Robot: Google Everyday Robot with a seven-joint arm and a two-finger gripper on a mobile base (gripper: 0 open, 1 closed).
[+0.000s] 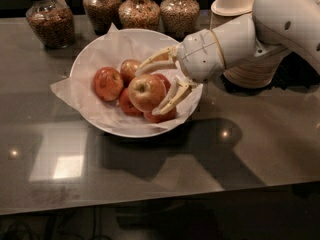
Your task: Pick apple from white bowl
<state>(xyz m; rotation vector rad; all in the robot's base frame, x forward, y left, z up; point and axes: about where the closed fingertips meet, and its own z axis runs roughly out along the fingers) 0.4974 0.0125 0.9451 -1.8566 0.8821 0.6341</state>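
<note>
gripper reaches in from the right over the white bowl. fingers clamped on the apple, one across its top, one under its right side. apple sits between them, within the bowl's rim, beside the other apples.

Pretty dim; lamp glare on the glossy grey tabletop at 8 o'clock. My cream gripper, dead centre clutching the yellow-red apple, shadows toward 6.
</note>
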